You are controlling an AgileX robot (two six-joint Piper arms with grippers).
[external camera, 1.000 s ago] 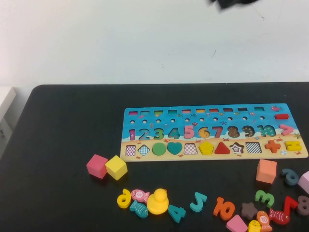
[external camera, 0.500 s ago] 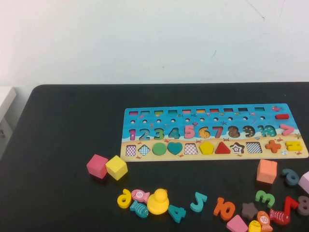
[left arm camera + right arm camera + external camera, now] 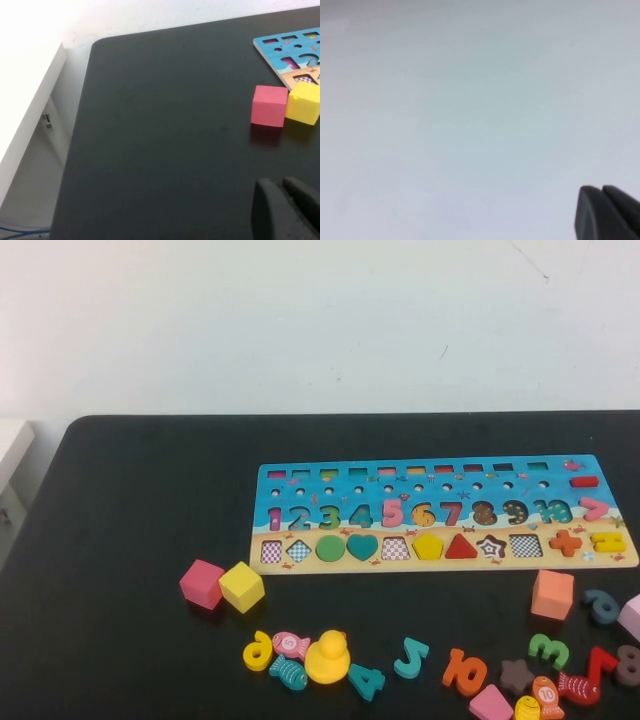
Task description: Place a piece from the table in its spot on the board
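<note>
The board (image 3: 300,486) lies on the black table (image 3: 130,520) right of centre, blue on top with a sandy band of shape slots. The yellow pentagon piece (image 3: 428,546) sits flat in its slot on that band, between a checkered slot and a red triangle. Neither gripper shows in the high view. My left gripper (image 3: 282,186) is shut and empty, over bare table near the table's left edge, with the board's corner (image 3: 280,50) in its view. My right gripper (image 3: 601,192) is shut and empty, and its view shows only the pale wall.
A pink cube (image 3: 201,584) and a yellow cube (image 3: 241,586) stand left of the board's near corner; both show in the left wrist view (image 3: 269,105). A yellow duck (image 3: 327,656), an orange cube (image 3: 552,594) and several loose numbers and fish lie along the near edge.
A dark arm part at the top of the high view a second ago has left the view. The pentagon and the other pieces have not moved.
</note>
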